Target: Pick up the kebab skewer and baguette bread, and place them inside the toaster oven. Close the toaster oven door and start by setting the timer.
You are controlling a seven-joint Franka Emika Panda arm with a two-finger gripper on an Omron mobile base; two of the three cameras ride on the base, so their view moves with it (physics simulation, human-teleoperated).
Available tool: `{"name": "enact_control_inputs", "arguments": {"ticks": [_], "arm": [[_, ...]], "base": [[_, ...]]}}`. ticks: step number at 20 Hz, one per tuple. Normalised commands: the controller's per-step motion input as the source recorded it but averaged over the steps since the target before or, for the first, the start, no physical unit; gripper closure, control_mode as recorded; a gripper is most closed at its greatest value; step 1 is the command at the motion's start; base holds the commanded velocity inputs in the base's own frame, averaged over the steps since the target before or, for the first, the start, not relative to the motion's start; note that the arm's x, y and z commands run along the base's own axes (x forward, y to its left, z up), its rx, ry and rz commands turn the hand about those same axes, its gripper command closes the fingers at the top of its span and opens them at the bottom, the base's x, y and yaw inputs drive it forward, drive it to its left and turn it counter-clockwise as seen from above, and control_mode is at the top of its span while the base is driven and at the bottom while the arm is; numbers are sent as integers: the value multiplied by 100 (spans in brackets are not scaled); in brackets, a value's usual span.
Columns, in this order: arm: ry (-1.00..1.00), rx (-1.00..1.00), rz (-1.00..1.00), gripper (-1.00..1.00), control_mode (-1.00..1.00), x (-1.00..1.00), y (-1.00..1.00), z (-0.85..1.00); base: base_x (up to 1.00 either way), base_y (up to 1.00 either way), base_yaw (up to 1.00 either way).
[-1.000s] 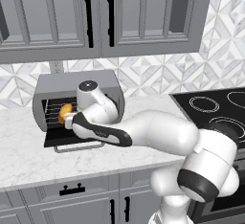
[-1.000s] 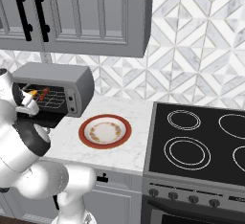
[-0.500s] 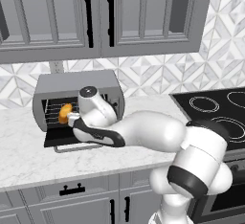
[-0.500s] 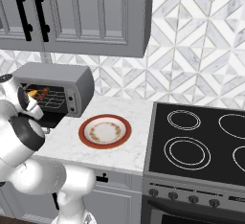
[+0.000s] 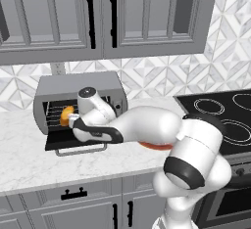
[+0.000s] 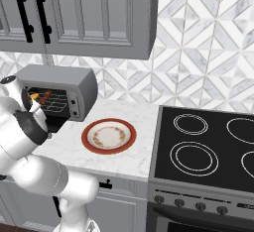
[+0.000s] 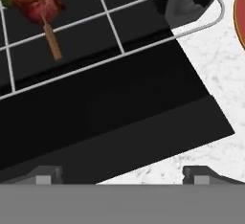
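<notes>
Claw (image 7: 122,173) open, empty, over dropped toaster oven door (image 7: 119,122); kebab skewer (image 7: 38,7) on rack; no legible markings.

The arm hid much of the toaster oven (image 5: 78,83) in the left base view: the right part of its opening and most of the knob panel lay behind the white wrist. The baguette bread (image 5: 66,114) showed there as an orange patch, its right end covered by the hand. In the right base view the robot's body cut off the toaster oven door (image 6: 55,122), and the kebab skewer (image 6: 43,96) was too small to make out in detail. In the hand view the picture's top edge cropped the skewer, and the plate (image 7: 240,12) ran off the right edge.
</notes>
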Motion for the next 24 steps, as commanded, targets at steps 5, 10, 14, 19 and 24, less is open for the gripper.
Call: {"name": "enact_control_inputs", "arguments": {"ticks": [5,10,14,19,24], "arm": [[4,0,-3,-100,-100,23,0,-25],[0,0,-4,-100,-100,20,0,-10],[0,0,-5,-100,-100,27,0,-4],[0,0,-5,-100,-100,36,0,-6],[0,0,-5,-100,-100,47,0,-6]], "base": [[0,0,0],[0,0,0],[0,0,0],[0,0,0],[0,0,0]]}}
